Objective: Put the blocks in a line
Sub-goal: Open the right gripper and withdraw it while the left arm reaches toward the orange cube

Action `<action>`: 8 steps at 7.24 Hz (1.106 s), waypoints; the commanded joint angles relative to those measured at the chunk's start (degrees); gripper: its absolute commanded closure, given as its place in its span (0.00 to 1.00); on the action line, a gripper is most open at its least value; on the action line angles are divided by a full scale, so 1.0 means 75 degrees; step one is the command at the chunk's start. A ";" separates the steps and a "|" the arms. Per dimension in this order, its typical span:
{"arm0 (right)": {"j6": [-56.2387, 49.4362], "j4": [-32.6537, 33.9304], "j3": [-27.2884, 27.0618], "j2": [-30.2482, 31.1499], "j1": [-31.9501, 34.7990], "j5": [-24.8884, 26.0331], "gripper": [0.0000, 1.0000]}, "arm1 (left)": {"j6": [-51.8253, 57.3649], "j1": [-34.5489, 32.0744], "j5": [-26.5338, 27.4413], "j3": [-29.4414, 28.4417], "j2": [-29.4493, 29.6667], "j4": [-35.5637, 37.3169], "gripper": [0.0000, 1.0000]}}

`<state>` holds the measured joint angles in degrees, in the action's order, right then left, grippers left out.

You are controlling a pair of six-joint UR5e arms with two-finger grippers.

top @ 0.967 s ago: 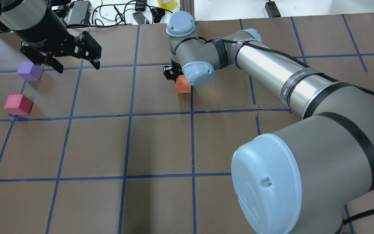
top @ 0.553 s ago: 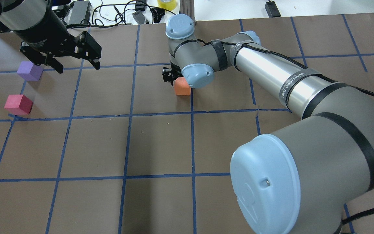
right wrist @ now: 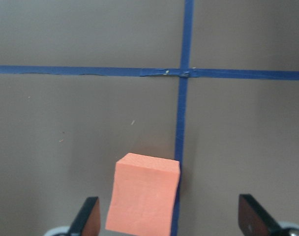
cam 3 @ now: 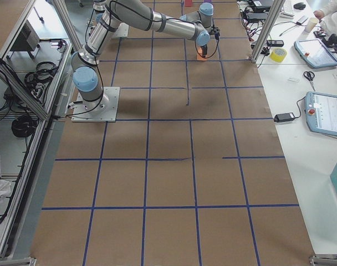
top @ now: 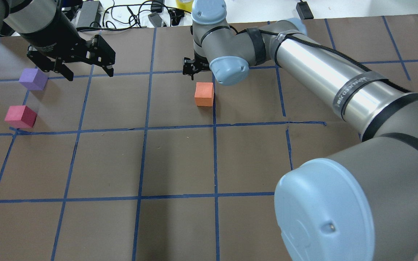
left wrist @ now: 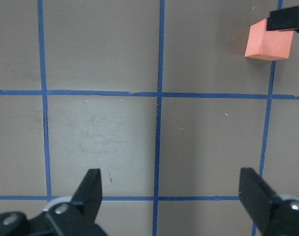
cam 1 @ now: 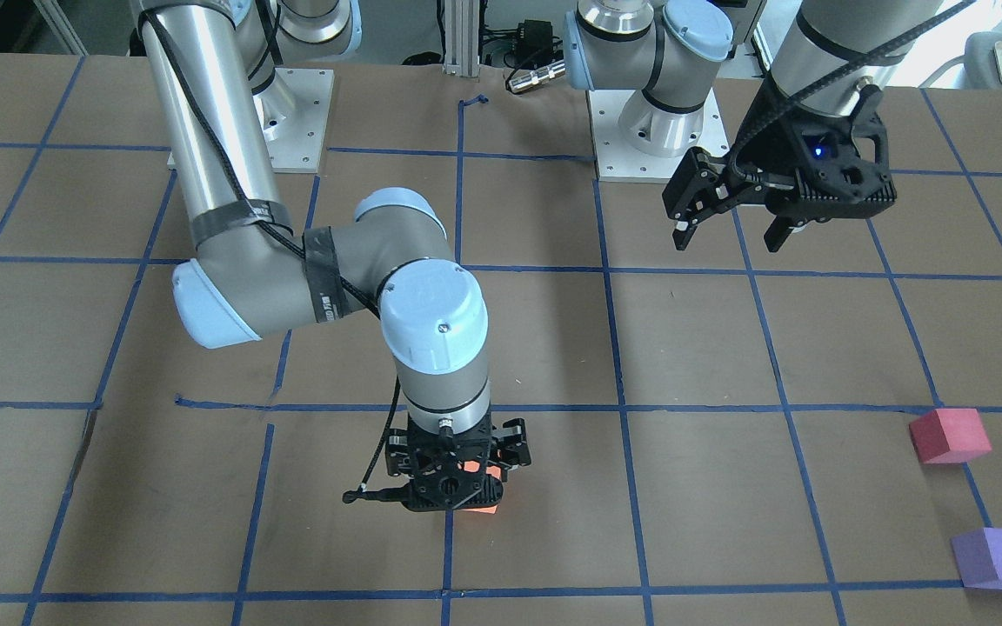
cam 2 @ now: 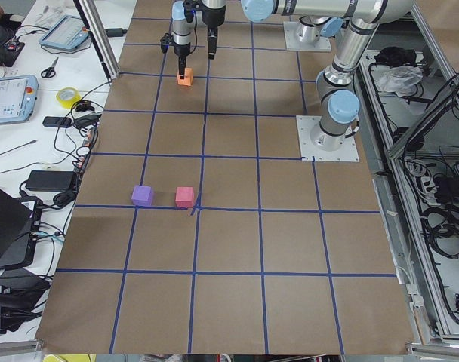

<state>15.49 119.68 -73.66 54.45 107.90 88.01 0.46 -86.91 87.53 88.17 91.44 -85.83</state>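
Note:
The orange block point(top: 204, 94) sits on the table beside a blue tape line, and shows in the right wrist view point(right wrist: 143, 199) and the left wrist view point(left wrist: 268, 40). My right gripper point(top: 194, 69) is open and empty, raised just above the block point(right wrist: 168, 209). In the front view it point(cam 1: 456, 474) covers most of the block point(cam 1: 479, 510). My left gripper point(top: 88, 75) is open and empty in the air, right of the purple block point(top: 33, 79). The crimson-pink block point(top: 21, 116) lies just nearer than the purple one.
Cables and a power brick point(top: 89, 11) lie past the table's far edge, with a yellow tape roll point(top: 187, 3). The arm base plates point(cam 1: 657, 139) stand at the robot's side. Blue tape lines point(top: 143, 127) grid the brown surface.
My right gripper has lifted off the orange block, which stays on the table by the tape line. My left gripper has barely moved.

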 commanded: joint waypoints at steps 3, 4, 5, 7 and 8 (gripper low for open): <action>-0.2127 -0.3460 -0.0116 0.2460 -0.2193 -0.0285 0.00 | -0.0341 -0.0491 -0.0057 -0.0025 0.1900 0.2064 0.00; -0.2310 -0.4091 -0.0105 0.2966 -0.2512 -0.0216 0.00 | -0.0842 -0.0843 -0.0057 -0.0083 0.2497 0.2835 0.00; -0.2312 -0.4423 -0.0186 0.3504 -0.2515 -0.0227 0.00 | -0.1357 -0.1125 -0.0057 -0.0200 0.2944 0.3573 0.00; -0.2288 -0.4661 -0.0814 0.4223 -0.2527 0.0052 0.00 | -0.2342 -0.1792 -0.0034 -0.0901 0.3730 0.3745 0.00; -0.2311 -0.4567 -0.1098 0.4259 -0.2585 0.0310 0.00 | -0.2811 -0.2109 -0.0010 -0.1136 0.4209 0.3965 0.00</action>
<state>-1.69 85.21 -79.03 85.12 88.92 88.29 -16.27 -99.70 87.26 82.11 118.81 -57.78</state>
